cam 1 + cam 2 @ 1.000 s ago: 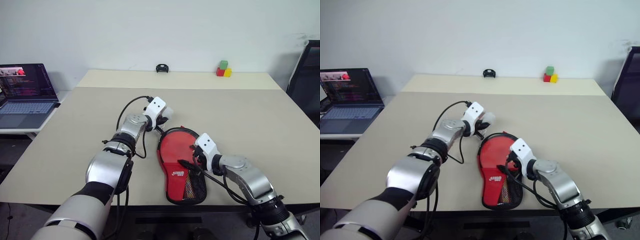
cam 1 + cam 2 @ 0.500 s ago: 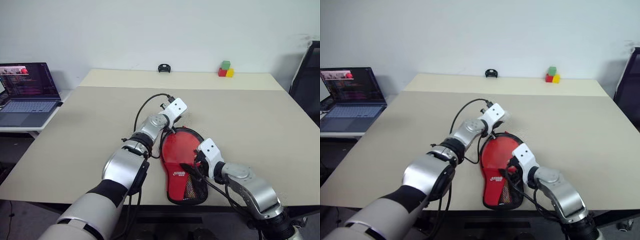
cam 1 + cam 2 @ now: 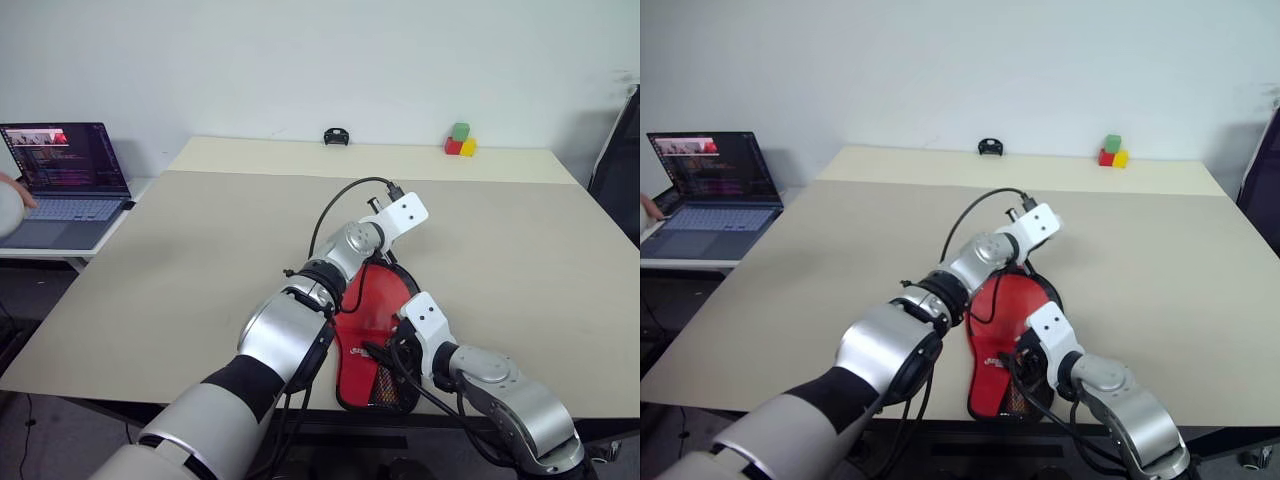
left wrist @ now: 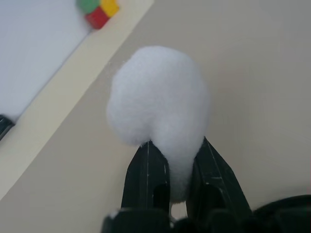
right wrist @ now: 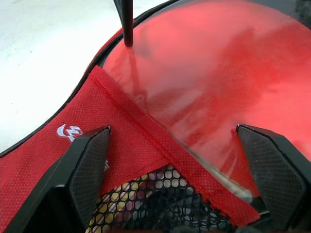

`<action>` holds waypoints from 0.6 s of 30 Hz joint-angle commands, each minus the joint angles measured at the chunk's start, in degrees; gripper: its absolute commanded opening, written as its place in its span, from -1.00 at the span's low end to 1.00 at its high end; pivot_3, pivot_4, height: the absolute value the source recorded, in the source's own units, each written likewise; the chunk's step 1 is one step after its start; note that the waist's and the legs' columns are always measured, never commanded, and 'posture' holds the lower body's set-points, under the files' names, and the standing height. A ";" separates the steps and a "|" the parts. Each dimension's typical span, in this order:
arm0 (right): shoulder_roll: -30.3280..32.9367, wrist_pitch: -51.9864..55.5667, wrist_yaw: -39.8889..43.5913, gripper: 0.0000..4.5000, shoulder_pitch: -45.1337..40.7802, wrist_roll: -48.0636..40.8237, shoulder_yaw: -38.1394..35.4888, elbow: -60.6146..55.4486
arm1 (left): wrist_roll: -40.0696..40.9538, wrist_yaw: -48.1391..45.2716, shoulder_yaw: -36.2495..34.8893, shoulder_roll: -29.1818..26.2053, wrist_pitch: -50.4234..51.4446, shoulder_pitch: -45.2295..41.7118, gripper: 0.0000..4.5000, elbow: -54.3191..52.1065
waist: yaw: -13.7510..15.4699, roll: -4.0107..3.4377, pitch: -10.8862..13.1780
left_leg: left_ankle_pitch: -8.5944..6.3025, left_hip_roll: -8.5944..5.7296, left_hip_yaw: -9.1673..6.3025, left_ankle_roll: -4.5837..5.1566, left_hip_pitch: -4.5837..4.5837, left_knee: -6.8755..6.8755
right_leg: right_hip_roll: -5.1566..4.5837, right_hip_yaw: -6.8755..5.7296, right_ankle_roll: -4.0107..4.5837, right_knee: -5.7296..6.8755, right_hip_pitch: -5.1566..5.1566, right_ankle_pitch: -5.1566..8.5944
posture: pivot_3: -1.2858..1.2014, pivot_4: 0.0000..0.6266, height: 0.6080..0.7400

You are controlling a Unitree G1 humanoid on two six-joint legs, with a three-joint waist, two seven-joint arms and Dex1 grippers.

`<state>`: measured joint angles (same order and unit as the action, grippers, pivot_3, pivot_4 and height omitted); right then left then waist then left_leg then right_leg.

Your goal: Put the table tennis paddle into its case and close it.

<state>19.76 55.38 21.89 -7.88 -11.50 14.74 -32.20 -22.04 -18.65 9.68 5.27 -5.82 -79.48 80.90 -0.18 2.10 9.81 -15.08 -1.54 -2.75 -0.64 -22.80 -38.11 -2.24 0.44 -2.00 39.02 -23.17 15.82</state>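
Note:
The case (image 3: 362, 378), red with a black mesh pocket and black zipper edging, lies flat near the table's front edge. The table tennis paddle (image 3: 378, 298) sits inside it with its round red face (image 5: 209, 73) uncovered; the striped handle shows through the mesh (image 5: 126, 206). My right gripper (image 5: 172, 130) hovers low over the case's red flap (image 5: 131, 145), jaws wide open and empty. My left gripper (image 4: 172, 145) is above the far end of the case, shut on a fluffy white wad (image 4: 158, 97).
The beige table (image 3: 200, 250) stretches far on every side. At its back edge sit a small black object (image 3: 336, 136) and coloured blocks (image 3: 460, 140). A laptop (image 3: 65, 170) stands on a side desk at left, a person's hand (image 3: 10, 205) beside it. A black chair (image 3: 620, 170) is at right.
My left arm swung right across the far end of the case, carrying the fluffy white wad. My right gripper drew back a little toward the case's handle end, still open.

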 commanded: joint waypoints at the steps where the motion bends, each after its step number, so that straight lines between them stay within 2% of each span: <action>1: 0.27 4.43 -0.15 1.00 2.32 -0.60 2.29 3.57 | -0.84 -1.37 0.74 0.97 -1.85 -0.01 -0.94 -1.75 | 0.00 -0.01 -0.01 | 0.00 0.00 0.00 0.00 0.00 0.00 | 0.00 0.00 0.00 0.00 0.00 0.00 | 0.03 -0.52 1.00; 6: 0.38 3.78 -0.33 1.00 2.43 -0.79 2.33 4.02 | -2.38 -5.50 2.41 -0.10 -0.73 3.37 -0.94 -1.50 | -0.04 -0.12 -0.24 | 0.00 0.00 0.02 0.00 0.03 0.00 | 0.00 0.02 0.00 0.00 0.01 0.00 | 0.03 -0.52 1.00; 16: 0.46 2.91 0.44 1.00 0.27 -1.04 2.83 6.31 | -1.82 -6.50 1.61 -1.80 -0.14 3.66 0.63 -1.75 | -0.09 -0.13 -0.45 | 0.00 0.02 0.01 0.01 0.11 -0.01 | 0.02 0.02 0.01 0.04 0.09 -0.01 | 0.03 -0.52 1.00; 17: 0.50 2.73 0.58 1.00 -0.07 -1.01 2.91 6.69 | -2.17 -6.91 1.95 -2.13 -0.55 3.58 0.76 -1.77 | -0.11 -0.13 -0.46 | 0.00 0.02 0.01 0.01 0.13 -0.01 | 0.02 0.02 0.01 0.05 0.10 -0.01 | 0.03 -0.52 1.00; 18: 0.54 2.55 0.73 1.00 -0.44 -0.98 2.96 7.08 | -2.37 -7.36 2.16 -2.45 -0.98 3.47 0.76 -1.81 | -0.23 -0.14 -0.46 | 0.00 0.02 0.01 0.01 0.15 -0.01 | 0.02 0.02 0.01 0.06 0.13 -0.01 | 0.03 -0.52 1.00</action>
<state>19.71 55.48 21.85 -9.75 -12.31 15.66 -29.86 -24.07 -25.44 11.52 3.39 -5.54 -74.50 80.87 -0.42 1.96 9.35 -15.07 -1.51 -2.72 -0.63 -22.57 -38.12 -2.21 0.47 -1.99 39.08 -22.98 15.81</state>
